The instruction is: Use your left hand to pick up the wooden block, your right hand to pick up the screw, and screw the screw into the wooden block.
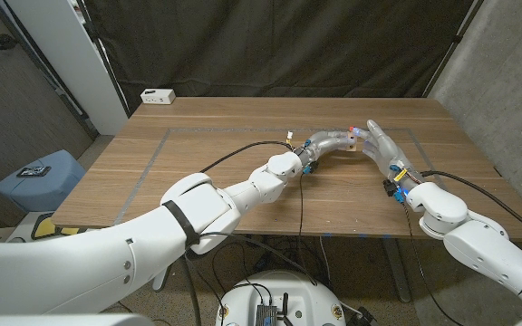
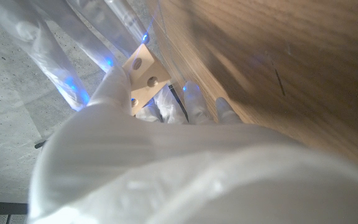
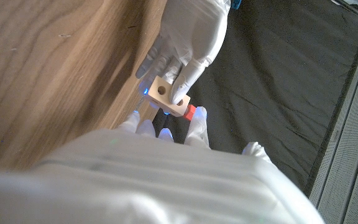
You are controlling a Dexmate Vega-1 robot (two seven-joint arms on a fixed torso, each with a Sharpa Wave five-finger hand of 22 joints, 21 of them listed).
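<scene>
Above the middle of the desk, the left hand grips the wooden block, holes showing. The right hand meets it from the right, fingers open beside a red-headed screw against the block. A white box sits at the far left corner.

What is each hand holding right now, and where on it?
The left robot hand grips the wooden block by its sides. The right robot hand holds nothing, its fingers open beside the red-headed screw at the block.
</scene>
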